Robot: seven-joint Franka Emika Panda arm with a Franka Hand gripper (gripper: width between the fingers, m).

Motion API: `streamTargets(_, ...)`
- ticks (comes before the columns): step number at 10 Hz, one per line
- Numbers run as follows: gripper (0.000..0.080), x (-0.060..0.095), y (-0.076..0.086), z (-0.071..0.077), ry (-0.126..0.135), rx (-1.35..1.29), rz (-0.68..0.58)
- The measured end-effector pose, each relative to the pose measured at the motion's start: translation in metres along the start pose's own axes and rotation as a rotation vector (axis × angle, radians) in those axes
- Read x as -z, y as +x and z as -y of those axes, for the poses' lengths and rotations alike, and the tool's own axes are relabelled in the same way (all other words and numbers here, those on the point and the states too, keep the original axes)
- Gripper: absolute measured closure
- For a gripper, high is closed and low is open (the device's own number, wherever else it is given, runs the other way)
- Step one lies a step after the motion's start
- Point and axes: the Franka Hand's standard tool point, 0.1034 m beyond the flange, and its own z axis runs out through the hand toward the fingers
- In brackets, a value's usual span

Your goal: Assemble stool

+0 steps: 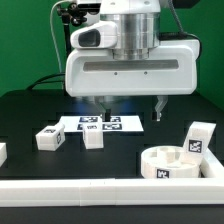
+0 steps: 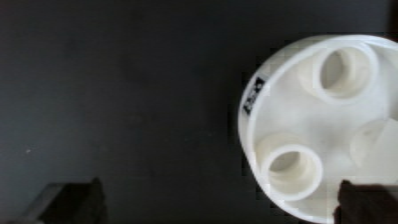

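Observation:
The white round stool seat lies on the black table at the exterior view's lower right, with a tag on its rim. In the wrist view the seat shows two round sockets and lies beside one finger. My gripper hangs above the table, behind and to the left of the seat, open and empty. Its dark fingertips stand wide apart around bare table. One white leg lies at the left. Another leg lies by the marker board. A third leg stands in the seat.
The marker board lies flat under the gripper. A long white rail runs along the front edge. A small white piece shows at the far left edge. Cables hang behind the arm.

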Motion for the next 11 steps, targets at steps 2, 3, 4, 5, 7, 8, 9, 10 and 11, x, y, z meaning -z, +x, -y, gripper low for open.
streamTargets(2, 0.0150, 0.000, 0.000, 0.000, 0.001, 0.108, 0.001)
streamTargets(3, 0.0150, -0.001, 0.000, -0.002, 0.000, 0.149, 0.001)
streamTargets(4, 0.0150, -0.012, -0.007, -0.011, -0.011, 0.164, -0.019)
streamTargets(5, 0.0150, -0.021, -0.020, -0.025, -0.018, 0.195, -0.018)
streamTargets(7, 0.0150, -0.034, -0.049, -0.058, -0.022, 0.199, 0.005)
streamTargets(8, 0.0150, -0.039, -0.058, -0.067, -0.022, 0.191, 0.017)
streamTargets(9, 0.0150, -0.044, -0.065, -0.074, -0.021, 0.182, 0.027)
streamTargets(10, 0.0150, -0.044, -0.067, -0.077, -0.021, 0.177, 0.028)
streamTargets(11, 0.0150, -0.044, -0.067, -0.075, -0.019, 0.176, 0.036)
